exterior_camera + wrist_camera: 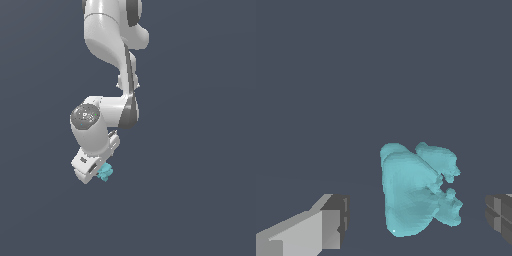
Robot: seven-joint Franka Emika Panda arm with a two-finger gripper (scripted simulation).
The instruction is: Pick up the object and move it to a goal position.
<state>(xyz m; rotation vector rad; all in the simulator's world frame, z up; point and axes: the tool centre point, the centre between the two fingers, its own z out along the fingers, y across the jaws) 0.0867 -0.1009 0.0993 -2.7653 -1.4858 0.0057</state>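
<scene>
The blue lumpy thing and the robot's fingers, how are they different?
The blue lumpy thing is teal, while the fingers are white and grey. It is bumpy and irregular; the fingers are blocky with flat faces. There is one lump, but two fingers, one on each side of it, with gaps between them in the wrist view. In the exterior view the lump looks much smaller than the white gripper. Both sit at the arm's tip.

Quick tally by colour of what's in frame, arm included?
Teal: 1, the small lumpy faceted teal object, sitting between the open jaws with a gap on each side.
White: 1, the white Franka robot arm with its gripper.
Total: 2
</scene>
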